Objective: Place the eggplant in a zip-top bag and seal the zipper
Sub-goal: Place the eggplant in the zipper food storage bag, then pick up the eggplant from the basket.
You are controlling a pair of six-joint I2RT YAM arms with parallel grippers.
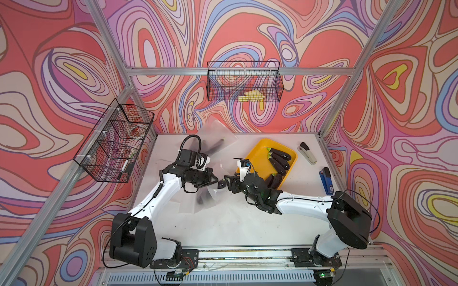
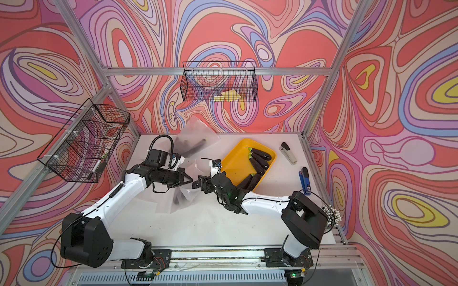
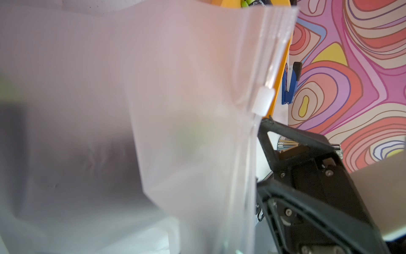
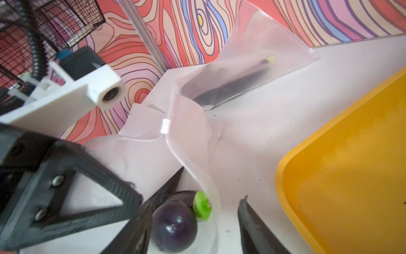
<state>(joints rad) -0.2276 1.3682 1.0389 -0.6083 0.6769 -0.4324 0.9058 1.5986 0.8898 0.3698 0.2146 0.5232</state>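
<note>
Your left jaws pinch the limp zip-top bag [image 4: 142,158], right jaws spread around the firm, probably slippery eggplant [image 4: 173,226] at its mouth, bottom centre of the right wrist view; grip mid-body.

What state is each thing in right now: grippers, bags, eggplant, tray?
held bag: mouth open, unsealed
left gripper: shut on its rim
right gripper: open
eggplant: at that mouth, between the right jaws
rear bag: filled, leaning at the back
yellow tray: holds several eggplants
</note>
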